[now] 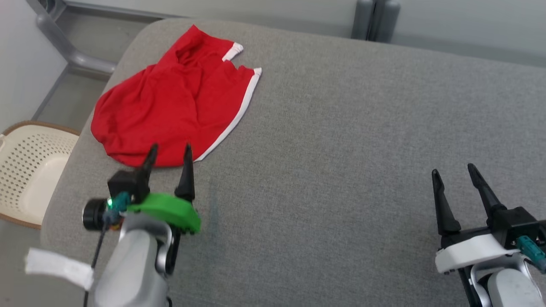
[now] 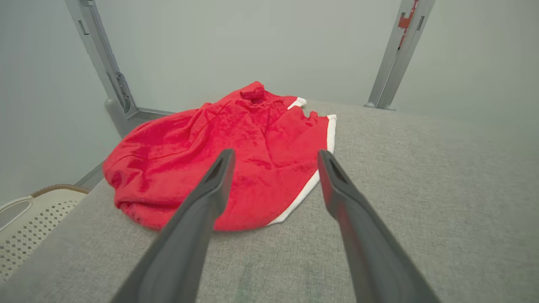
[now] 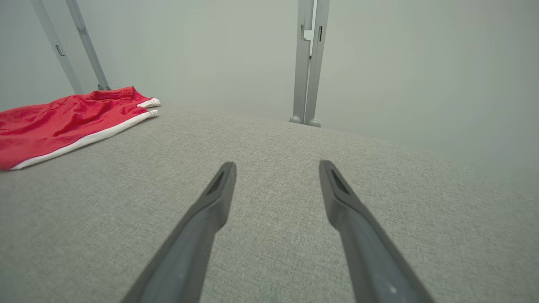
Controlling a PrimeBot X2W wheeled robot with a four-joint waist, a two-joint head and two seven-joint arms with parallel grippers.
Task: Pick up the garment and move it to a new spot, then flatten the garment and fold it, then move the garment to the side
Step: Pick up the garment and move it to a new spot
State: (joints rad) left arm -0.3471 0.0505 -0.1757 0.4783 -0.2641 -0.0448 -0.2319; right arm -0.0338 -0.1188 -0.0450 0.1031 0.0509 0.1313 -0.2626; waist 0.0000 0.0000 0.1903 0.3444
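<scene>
The garment [image 1: 175,100] is a pair of red shorts with white trim, lying crumpled at the far left of the grey padded table [image 1: 341,128]. My left gripper [image 1: 169,149] is open just in front of its near edge, fingertips over the red cloth, nothing held. In the left wrist view the garment [image 2: 236,147] lies beyond my open left gripper [image 2: 276,153]. My right gripper [image 1: 453,169] is open at the lower right, far from the cloth. From the right wrist view the garment [image 3: 63,120] lies at the far left, with my right gripper [image 3: 277,165] open over bare table.
A cream perforated basket [image 1: 30,170] stands off the table's left edge. Grey metal frame posts [image 1: 375,19] rise behind the table's far edge, with a grey pipe [image 1: 64,42] at the back left. Bare grey table spreads across the middle and right.
</scene>
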